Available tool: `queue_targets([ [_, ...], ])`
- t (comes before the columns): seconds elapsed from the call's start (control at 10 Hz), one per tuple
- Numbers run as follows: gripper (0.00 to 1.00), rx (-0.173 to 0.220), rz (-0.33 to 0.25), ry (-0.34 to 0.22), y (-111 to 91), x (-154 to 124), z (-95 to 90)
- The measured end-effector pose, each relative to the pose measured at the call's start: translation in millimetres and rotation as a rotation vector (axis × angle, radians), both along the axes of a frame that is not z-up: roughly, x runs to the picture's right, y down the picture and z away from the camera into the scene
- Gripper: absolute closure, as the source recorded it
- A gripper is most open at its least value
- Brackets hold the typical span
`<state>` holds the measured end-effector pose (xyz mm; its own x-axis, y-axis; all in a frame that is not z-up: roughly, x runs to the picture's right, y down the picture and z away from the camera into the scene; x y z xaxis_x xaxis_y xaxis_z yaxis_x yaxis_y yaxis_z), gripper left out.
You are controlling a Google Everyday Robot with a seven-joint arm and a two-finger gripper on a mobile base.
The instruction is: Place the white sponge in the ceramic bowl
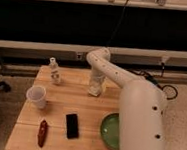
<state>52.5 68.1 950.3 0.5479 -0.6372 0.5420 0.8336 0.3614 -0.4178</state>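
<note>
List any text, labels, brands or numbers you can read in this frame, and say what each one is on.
No text can be read anywhere.
Small clear bottle: any label is too blurred to read.
White cup, black phone, green bowl, red object: no visible markings.
Gripper, down at the white sponge on the table's far side: no lettering seen.
</note>
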Motion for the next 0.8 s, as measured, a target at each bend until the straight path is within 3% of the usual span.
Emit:
queue_targets([
  [0.3, 0.81, -0.014, 0.0, -0.011, 1.8, 0.9, -3.3],
  [0.4, 0.93, -0.01, -0.001, -0.018, 3.7, 2.1, -11.9],
  [0.5, 0.99, -0.002, -0.004, -0.021, 0.9, 1.4, -21.3],
  [0.8, 1.0, 0.004, -0.017, -0.023, -21.2, 4.1, -68.6],
])
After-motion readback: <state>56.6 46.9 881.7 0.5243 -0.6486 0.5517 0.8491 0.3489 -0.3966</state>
